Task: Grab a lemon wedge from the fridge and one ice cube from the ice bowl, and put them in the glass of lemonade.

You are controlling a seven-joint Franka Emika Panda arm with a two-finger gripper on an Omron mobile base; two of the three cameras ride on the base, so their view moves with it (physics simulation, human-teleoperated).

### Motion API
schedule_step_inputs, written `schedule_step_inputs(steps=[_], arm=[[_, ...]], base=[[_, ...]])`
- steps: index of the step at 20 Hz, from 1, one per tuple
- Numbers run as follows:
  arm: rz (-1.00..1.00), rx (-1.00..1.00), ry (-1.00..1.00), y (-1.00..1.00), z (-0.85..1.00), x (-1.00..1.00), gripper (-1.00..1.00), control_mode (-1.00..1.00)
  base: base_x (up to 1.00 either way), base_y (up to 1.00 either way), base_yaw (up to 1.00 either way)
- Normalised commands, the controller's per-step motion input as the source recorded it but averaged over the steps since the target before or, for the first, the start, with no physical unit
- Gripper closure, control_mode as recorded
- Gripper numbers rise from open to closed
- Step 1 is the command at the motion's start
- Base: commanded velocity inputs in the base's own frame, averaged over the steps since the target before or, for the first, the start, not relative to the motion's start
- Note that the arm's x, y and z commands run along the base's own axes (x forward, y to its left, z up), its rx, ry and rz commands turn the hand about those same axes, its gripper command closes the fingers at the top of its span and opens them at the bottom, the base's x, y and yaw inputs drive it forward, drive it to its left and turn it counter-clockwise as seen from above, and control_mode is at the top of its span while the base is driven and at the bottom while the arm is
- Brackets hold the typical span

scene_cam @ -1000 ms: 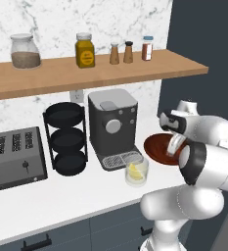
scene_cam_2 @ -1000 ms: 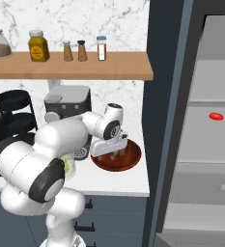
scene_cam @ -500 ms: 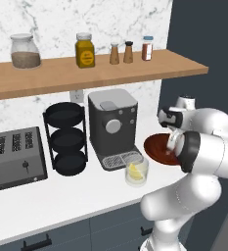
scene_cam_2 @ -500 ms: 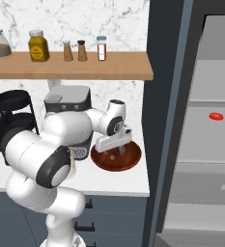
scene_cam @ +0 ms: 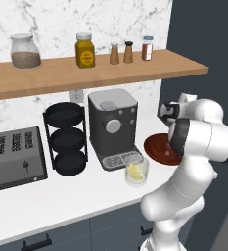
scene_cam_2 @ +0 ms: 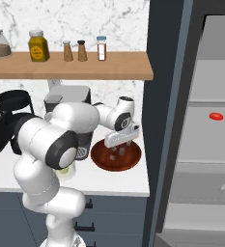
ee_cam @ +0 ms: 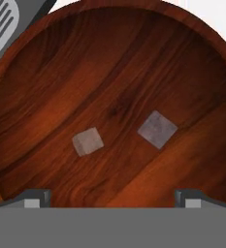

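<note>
Hovering above the shallow, round, reddish-brown wooden ice bowl [scene_cam_2: 116,155], the white arm's two-finger pincer [scene_cam_2: 120,140] stands at centre frame in the right base view, jaws spread wide and holding nothing. In the hand view two small pale, translucent greyish ice cubes lie apart on the bowl floor: one left of centre [ee_cam: 88,141], a larger-looking one right of centre [ee_cam: 157,129]. Both dark finger tips show at the bottom corners, with neither cube between them yet.

The short, clear tumbler of pale lemonade [scene_cam: 136,171] stands on the white worktop [scene_cam: 61,196] at lower centre of the left base view, just beside the bowl and in front of the dark grey coffee machine [scene_cam: 113,127]. A bright yellow lemon wedge [scene_cam: 133,170] appears already to sit in the glass. The tall dark grey fridge [scene_cam_2: 205,144] stands open at the right of the right base view, a small flat red item [scene_cam_2: 216,116] on one shelf.

Judgement: the ice-cube step is in hand, at the approach stage. The next move calls for centring on one cube, descending until the tips straddle it, then closing. Both cubes sit off the pincer's centre line, so a sideways correction seems needed.
</note>
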Motion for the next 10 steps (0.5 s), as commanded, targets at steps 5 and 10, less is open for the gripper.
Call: schedule_step_inputs(steps=[5,10], arm=[[0.00,0.00,-0.07,0.09,-0.15,0.00,-1.00,-1.00],[0.00,0.00,-0.02,0.32,0.00,0.02,-1.00,-1.00]], base=[[0.00,0.00,0.00],[0.00,0.00,0.00]])
